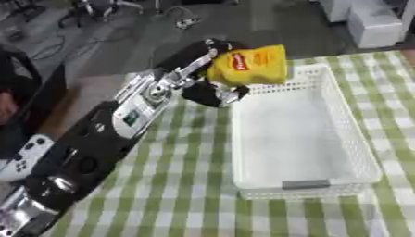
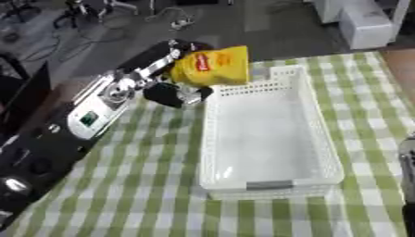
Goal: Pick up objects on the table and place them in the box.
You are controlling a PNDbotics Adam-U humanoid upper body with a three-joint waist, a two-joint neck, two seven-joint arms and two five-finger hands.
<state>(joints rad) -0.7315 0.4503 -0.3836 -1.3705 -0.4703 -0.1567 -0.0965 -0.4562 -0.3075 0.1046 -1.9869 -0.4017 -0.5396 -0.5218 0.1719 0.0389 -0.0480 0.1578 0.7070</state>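
A yellow mustard bottle with a red logo hangs above the far left corner of the white perforated box. My left hand is shut on the bottle, its black fingers curled under and behind it, and the arm runs in from the lower left. The box's inside shows nothing but its white floor. A dark edge at the right border of the right eye view may be my right arm; no hand can be made out there.
The table wears a green and white checked cloth. Beyond the far edge lie grey floor, cables and a white cabinet. A dark shape fills the left border.
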